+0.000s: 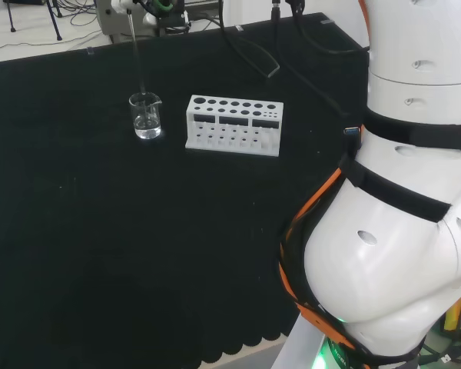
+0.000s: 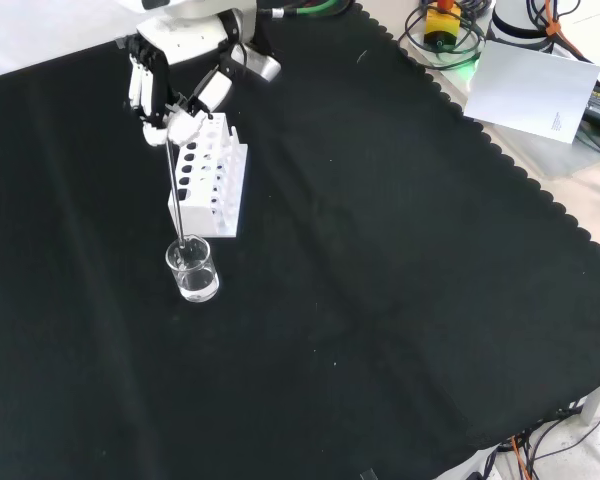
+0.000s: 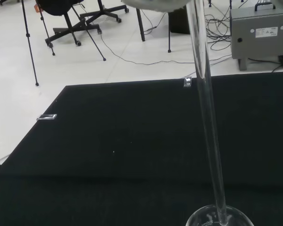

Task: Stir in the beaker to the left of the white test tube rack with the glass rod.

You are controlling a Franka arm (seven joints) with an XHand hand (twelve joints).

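Observation:
A small clear beaker (image 1: 146, 115) (image 2: 193, 270) stands on the black cloth, left of the white test tube rack (image 1: 234, 124) in the head view and nearer than the rack (image 2: 210, 175) in the front view. A thin glass rod (image 2: 177, 195) (image 1: 137, 58) (image 3: 208, 117) runs almost upright, its lower end inside the beaker. The hand (image 2: 170, 95) is above the rack's far end in the front view, its fingers curled round the rod's top. The beaker's rim (image 3: 221, 217) shows at the rod's foot in the wrist view. Whether the beaker holds liquid is unclear.
The cloth's scalloped edge (image 2: 500, 160) runs along the right in the front view, with a sheet of paper (image 2: 535, 85) and cables beyond it. Small clips (image 3: 47, 117) sit at the cloth's far edge in the wrist view. The arm's white links (image 1: 399, 192) stand right in the head view.

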